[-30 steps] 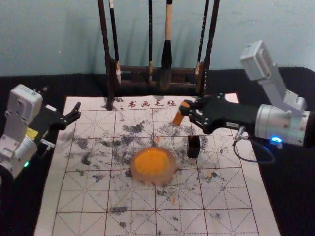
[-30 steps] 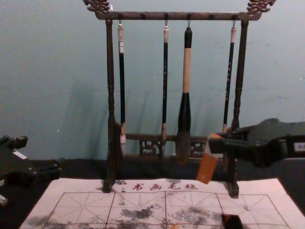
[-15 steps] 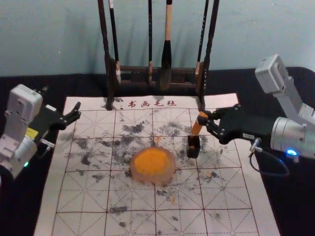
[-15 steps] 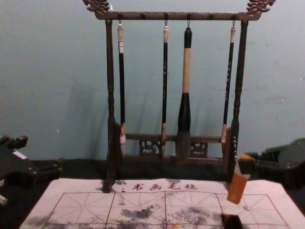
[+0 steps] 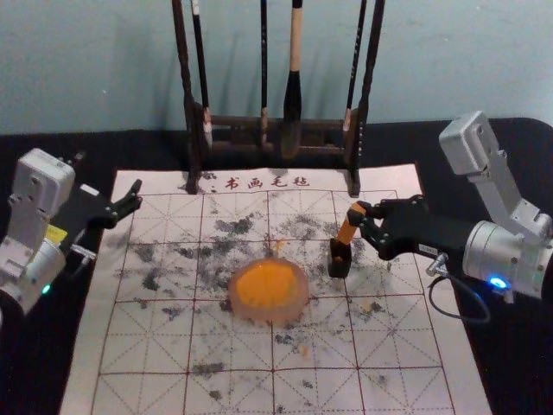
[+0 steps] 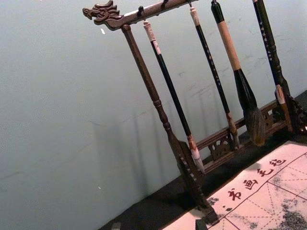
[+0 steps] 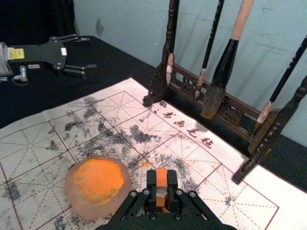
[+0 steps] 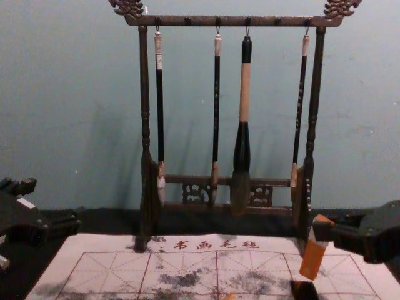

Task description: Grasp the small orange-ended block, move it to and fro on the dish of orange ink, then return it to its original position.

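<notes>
The right gripper [image 5: 363, 217] is clamped on the block [image 5: 347, 228], which leans with its lower end at the mouth of the black holder [image 5: 340, 263]; whether it is inside, I can't tell. The dish [image 5: 297, 310] of orange ink sits near the holder, to its left on the stained mat [image 5: 147, 346]. Beyond stands the rack [image 5: 190, 130], its feet at the mat's far edge, four brushes [image 8: 244, 94] hanging. The left gripper [image 5: 138, 195] is parked by the mat's far left corner, fingers apart.

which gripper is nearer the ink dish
Right. The right gripper holds the block beyond the dish and to its right; the left gripper hangs well off to its left.
</notes>
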Action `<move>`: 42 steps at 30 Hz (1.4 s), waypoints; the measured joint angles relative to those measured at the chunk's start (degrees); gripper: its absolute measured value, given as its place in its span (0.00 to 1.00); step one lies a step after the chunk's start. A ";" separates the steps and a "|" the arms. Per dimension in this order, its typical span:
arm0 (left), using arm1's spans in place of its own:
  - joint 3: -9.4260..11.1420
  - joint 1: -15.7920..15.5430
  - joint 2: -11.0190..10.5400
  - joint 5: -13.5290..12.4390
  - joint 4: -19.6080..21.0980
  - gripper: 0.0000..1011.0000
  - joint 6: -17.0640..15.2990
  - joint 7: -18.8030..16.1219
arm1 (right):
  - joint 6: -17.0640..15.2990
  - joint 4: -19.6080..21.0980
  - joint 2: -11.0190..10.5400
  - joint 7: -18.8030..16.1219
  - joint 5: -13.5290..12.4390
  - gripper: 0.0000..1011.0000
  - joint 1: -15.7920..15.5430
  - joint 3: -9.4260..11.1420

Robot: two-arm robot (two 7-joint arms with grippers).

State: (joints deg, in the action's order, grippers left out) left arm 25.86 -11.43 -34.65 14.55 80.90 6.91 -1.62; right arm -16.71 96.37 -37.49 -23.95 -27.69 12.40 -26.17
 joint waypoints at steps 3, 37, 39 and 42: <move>0.00 0.00 0.00 0.00 0.00 0.99 0.00 0.00 | -0.51 0.00 0.67 0.74 0.51 0.13 -0.38 0.26; 0.00 0.00 0.00 0.00 0.00 0.99 0.00 0.00 | -2.47 -2.52 4.45 0.56 4.30 0.13 -1.02 0.84; 0.00 0.00 0.00 0.00 0.00 0.99 0.00 0.00 | -2.45 -2.76 4.61 0.71 4.78 0.13 -1.12 0.73; 0.00 0.00 0.00 0.00 0.00 0.99 0.00 0.00 | -2.42 -3.11 4.89 0.83 5.29 0.13 -1.31 0.67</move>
State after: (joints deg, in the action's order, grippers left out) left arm 25.86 -11.43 -34.65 14.55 80.90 6.91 -1.62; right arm -19.13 93.26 -32.61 -23.12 -22.39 11.09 -25.50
